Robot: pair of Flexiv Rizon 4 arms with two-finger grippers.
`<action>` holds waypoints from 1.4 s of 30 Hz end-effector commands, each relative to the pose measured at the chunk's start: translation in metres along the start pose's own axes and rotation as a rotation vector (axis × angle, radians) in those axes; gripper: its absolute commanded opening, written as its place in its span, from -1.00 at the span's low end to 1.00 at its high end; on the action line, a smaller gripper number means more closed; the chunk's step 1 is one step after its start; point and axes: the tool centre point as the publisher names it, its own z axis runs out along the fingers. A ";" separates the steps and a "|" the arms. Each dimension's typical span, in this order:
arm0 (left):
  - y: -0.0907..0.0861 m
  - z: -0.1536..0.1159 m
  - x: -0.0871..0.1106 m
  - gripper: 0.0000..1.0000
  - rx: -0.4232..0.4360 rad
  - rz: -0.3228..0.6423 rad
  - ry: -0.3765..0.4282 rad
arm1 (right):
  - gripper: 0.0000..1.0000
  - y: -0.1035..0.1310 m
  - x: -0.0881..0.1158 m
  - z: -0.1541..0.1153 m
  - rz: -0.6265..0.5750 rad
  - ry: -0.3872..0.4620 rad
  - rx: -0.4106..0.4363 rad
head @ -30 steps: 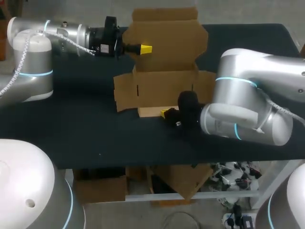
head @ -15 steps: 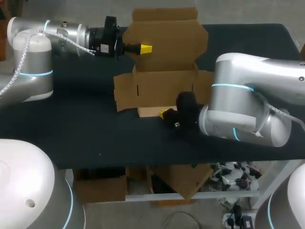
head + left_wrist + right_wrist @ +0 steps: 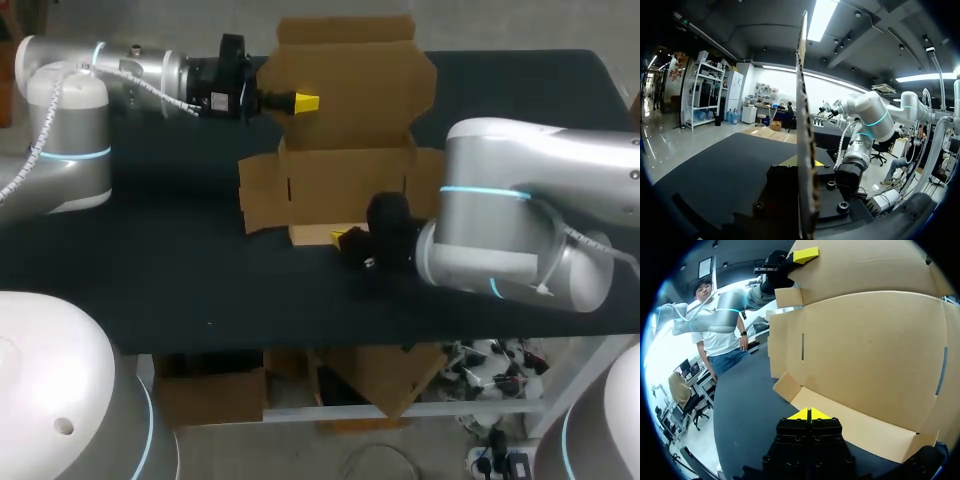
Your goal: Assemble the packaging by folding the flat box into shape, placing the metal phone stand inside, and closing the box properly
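Right hand (image 3: 810, 414): pinched shut, tip to tip, on nothing; set low over the black-topped bench (image 3: 150, 270), seemingly so as to get under and fold up the near flap (image 3: 855, 427). Just ahead of those tips, almost touching: that flap, front edge of the flat brown cardboard box (image 3: 350, 150). Farther back, left hand (image 3: 305, 102): clamped on the box's far panel at its left edge, probably to steady the sheet during folding.

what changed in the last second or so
The right arm shifted a little toward the left arm's side, carrying the shut right gripper slightly further along the near edge of the box. Nothing was taken hold of or let go. The left gripper kept its hold on the box, which did not move.
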 end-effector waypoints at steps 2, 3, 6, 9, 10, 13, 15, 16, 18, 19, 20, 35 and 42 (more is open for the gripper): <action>0.001 -0.001 -0.001 -1.00 0.001 0.000 0.005 | -1.00 -0.004 -0.001 0.010 0.011 -0.204 -0.001; 0.001 -0.001 -0.001 -1.00 0.001 0.000 0.005 | -1.00 -0.004 -0.002 0.011 0.013 -0.216 0.000; 0.001 -0.001 -0.001 -1.00 0.001 0.000 0.005 | -1.00 -0.005 -0.004 0.013 0.021 -0.249 -0.002; 0.001 -0.001 -0.001 -1.00 0.001 0.000 0.005 | -1.00 -0.004 -0.005 0.015 0.029 -0.279 -0.013; 0.001 -0.001 -0.001 -1.00 0.001 0.000 0.005 | -1.00 -0.004 -0.005 0.015 0.033 -0.287 -0.018; 0.001 -0.001 -0.001 -1.00 0.001 0.000 0.005 | -1.00 -0.004 -0.006 0.016 0.039 -0.320 -0.028; 0.001 -0.001 -0.001 -1.00 0.001 0.000 0.005 | -1.00 -0.003 -0.007 0.015 0.044 -0.340 -0.034; 0.001 -0.001 -0.001 -1.00 0.001 0.000 0.005 | -1.00 -0.003 -0.008 0.015 0.046 -0.344 -0.035; 0.001 -0.001 -0.001 -1.00 0.001 0.000 0.005 | -1.00 -0.003 -0.009 0.015 0.051 -0.347 -0.036; 0.001 -0.001 -0.001 -1.00 0.001 0.000 0.005 | -1.00 -0.004 -0.010 0.015 0.054 -0.348 -0.036; 0.001 -0.001 -0.001 -1.00 0.001 0.000 0.005 | -1.00 -0.004 -0.010 0.015 0.056 -0.348 -0.036; 0.001 -0.001 -0.001 -1.00 0.001 0.000 0.005 | -1.00 -0.009 -0.011 0.016 0.068 -0.347 -0.016; 0.001 -0.001 -0.001 -1.00 0.001 0.000 0.005 | -1.00 -0.011 -0.013 0.017 0.073 -0.348 -0.010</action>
